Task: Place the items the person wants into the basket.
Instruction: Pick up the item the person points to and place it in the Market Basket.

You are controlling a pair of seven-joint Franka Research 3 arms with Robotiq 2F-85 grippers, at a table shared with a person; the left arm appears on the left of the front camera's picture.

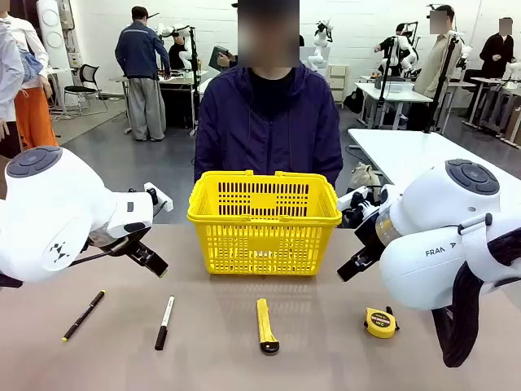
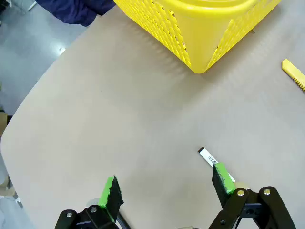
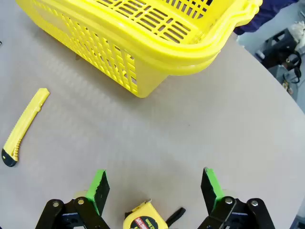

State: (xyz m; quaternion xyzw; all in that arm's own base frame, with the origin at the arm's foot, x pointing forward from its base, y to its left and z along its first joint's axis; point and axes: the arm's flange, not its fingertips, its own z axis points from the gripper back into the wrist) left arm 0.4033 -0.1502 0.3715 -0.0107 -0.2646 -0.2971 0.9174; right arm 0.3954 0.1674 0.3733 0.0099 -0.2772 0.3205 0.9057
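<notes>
Utility knife (image 1: 266, 324) — black tip robotward

The pen (image 1: 84, 315), marker (image 1: 164, 322), utility knife (image 1: 266, 325) and tape measure (image 1: 380, 322) lay left to right on the tabletop (image 1: 212, 362) before the basket (image 1: 264, 220); the person (image 1: 269, 122) stood behind it.

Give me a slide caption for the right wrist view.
Open right hand over the tape measure, with the knife and basket on the table beyond.
</notes>
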